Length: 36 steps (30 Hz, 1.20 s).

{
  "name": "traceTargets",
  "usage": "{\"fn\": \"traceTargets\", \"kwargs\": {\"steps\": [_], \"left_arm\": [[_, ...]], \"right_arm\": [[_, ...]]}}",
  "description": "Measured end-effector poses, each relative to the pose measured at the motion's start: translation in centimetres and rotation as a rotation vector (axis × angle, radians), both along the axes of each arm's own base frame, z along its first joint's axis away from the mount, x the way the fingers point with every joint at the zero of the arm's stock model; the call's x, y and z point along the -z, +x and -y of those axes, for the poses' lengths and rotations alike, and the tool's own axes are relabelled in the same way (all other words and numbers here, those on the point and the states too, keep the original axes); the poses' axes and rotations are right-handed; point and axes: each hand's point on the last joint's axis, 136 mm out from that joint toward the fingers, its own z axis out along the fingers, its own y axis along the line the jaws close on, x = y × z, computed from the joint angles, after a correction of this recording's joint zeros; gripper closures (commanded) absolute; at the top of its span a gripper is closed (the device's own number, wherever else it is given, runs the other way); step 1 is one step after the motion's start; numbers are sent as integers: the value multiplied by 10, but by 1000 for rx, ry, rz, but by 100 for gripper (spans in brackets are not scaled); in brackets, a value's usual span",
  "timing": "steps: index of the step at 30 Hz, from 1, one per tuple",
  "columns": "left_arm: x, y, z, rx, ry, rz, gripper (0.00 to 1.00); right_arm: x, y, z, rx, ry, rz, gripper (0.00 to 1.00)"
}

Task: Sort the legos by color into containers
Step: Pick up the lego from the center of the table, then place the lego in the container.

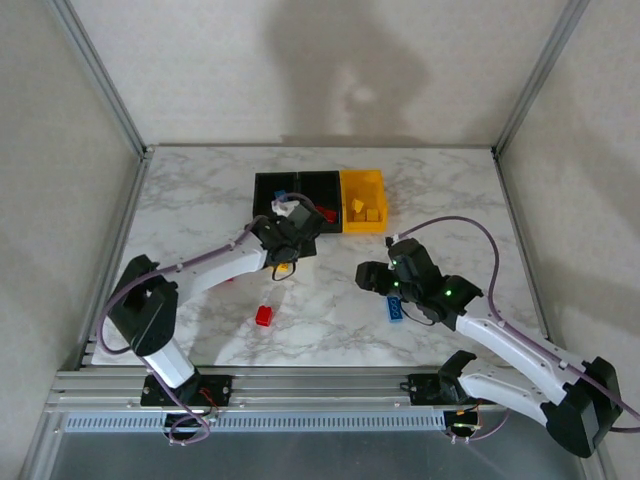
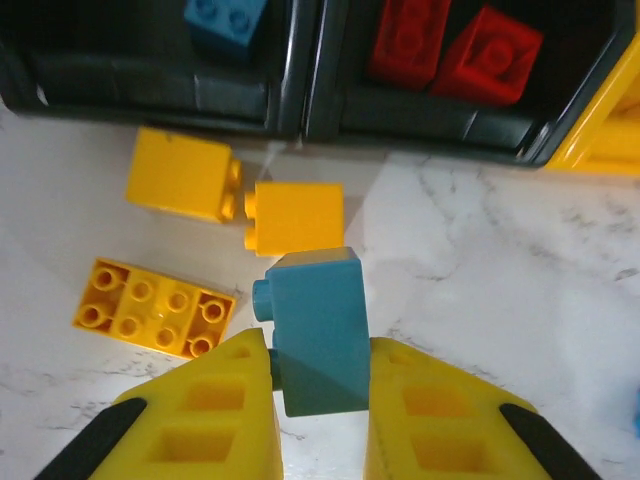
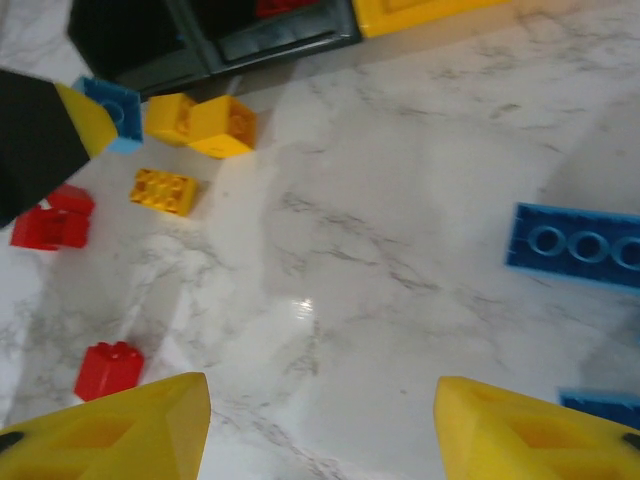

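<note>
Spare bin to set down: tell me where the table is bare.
Bare: left of the black bins, right of the yellow bin, and the middle between the red brick and the right gripper. Crowded: before the black bins, with yellow bricks and the left gripper holding a blue brick.

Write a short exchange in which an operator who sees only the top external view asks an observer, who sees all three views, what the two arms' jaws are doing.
Operator: I can't make out the left jaws from up here. Do they hold anything?
Observer: Yes, they are shut on a blue brick.
Operator: And the right jaws?
Observer: They stand open with nothing between them, above bare table.
</note>
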Motion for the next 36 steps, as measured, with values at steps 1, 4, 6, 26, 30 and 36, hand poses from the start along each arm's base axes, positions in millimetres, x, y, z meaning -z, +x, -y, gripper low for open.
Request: {"fn": "traceTargets", "kwargs": {"steps": [1,4,6,26,30,36], "left_arm": [[-7,5,-4,-10,-6,11,83],[-23,24,-20,-48,-15,40,82],[-33,36,-31,-76,-17,55,82],[16,133,-70,-163,89,-39,80],[35,131,-71,-156,116,-81,80],[42,131,-73,-162,135,-90,72]], "right_arm": [[0,1,-7,-19,11,2,40],[2,4,-24,-63,23,-7,40],[1,8,-35,-83,32,-4,40],[-35,41,-87,-148,104,70,41],[-35,41,-87,-147,104,70,41],[-35,39,-84,-144,99,69,41]]}}
